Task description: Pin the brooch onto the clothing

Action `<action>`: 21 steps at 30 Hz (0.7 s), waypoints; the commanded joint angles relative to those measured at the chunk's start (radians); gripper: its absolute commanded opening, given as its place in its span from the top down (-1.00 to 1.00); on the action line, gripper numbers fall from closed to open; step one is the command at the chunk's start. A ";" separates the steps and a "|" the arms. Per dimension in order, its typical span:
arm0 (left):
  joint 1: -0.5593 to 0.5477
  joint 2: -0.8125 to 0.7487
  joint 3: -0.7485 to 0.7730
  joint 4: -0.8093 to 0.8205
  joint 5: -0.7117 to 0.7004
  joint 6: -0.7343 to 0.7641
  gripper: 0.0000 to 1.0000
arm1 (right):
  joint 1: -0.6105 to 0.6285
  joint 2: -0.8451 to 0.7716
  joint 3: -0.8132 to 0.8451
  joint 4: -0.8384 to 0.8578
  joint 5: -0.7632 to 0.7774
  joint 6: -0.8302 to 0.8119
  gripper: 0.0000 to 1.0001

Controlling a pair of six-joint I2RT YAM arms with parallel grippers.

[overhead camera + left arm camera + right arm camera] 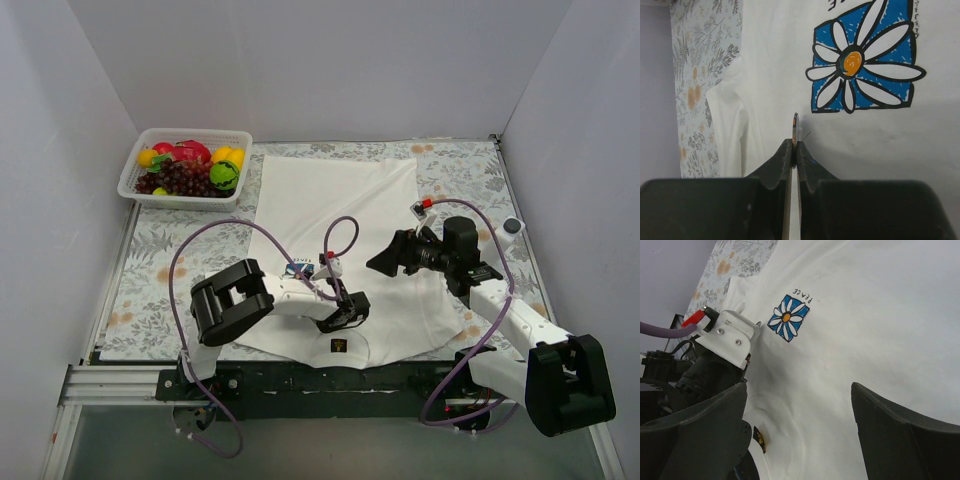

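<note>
Floral tablecloth (pixel 150 270) under white T-shirt (pixel 330 195) (blue daisy emblem (pixel 862 57)).

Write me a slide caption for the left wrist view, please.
Left end effector, shut on a thin brooch, poised over the white T-shirt near its daisy emblem.

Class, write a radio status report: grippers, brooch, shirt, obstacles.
Left gripper shut on brooch, over shirt near flower. Right gripper open. Fruit basket far off.
</note>
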 commanded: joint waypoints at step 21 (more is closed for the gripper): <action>-0.038 0.139 0.091 0.049 0.059 0.071 1.00 | -0.026 -0.030 -0.011 -0.004 -0.022 -0.030 -0.82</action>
